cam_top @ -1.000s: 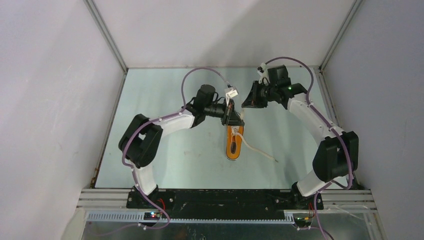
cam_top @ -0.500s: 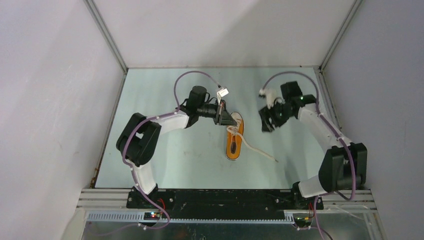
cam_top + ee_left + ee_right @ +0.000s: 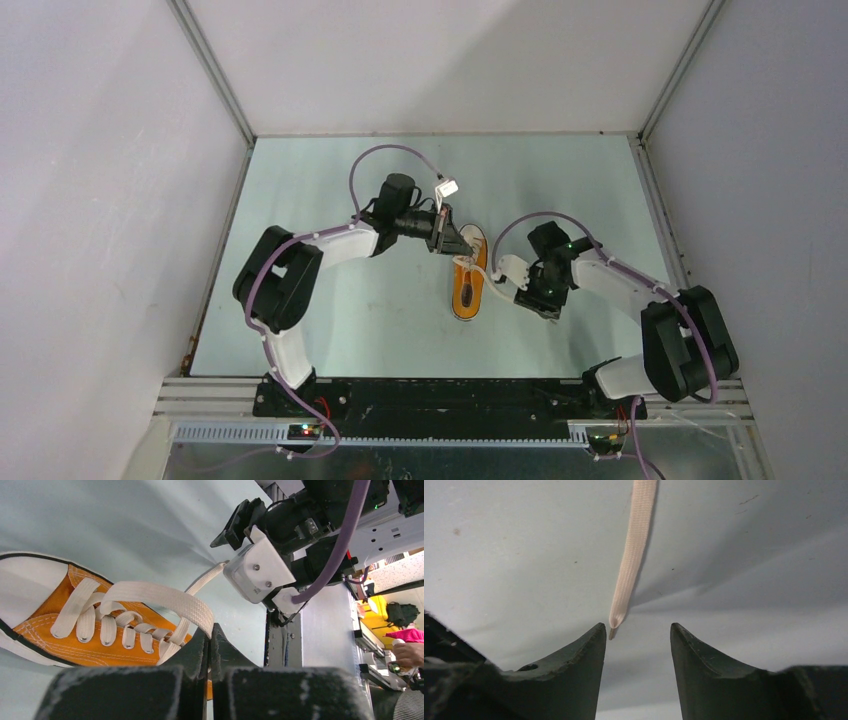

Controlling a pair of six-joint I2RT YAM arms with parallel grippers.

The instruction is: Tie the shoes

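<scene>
The orange sneaker [image 3: 465, 288] lies mid-table, its white toe cap pointing away from the arm bases; it also shows in the left wrist view [image 3: 60, 625]. My left gripper [image 3: 461, 246] sits over the toe end. In the left wrist view it [image 3: 210, 630] is shut on a loop of white lace [image 3: 160, 596] lifted off the shoe. My right gripper [image 3: 543, 303] is low, right of the shoe. In its wrist view it [image 3: 638, 630] is open, and the loose lace [image 3: 634, 550] lies flat on the table. The lace tip lies just inside the left fingertip [image 3: 596, 632].
The pale green table [image 3: 330, 300] is walled by grey panels at the left, back and right. The black base rail [image 3: 450, 395] runs along the near edge. The right arm's wrist and purple cable [image 3: 280, 540] show close behind the shoe in the left wrist view.
My right arm has swung from the far back down to the table right of the shoe, over the loose lace end. My left gripper shifted slightly left and stays shut on the lace.
</scene>
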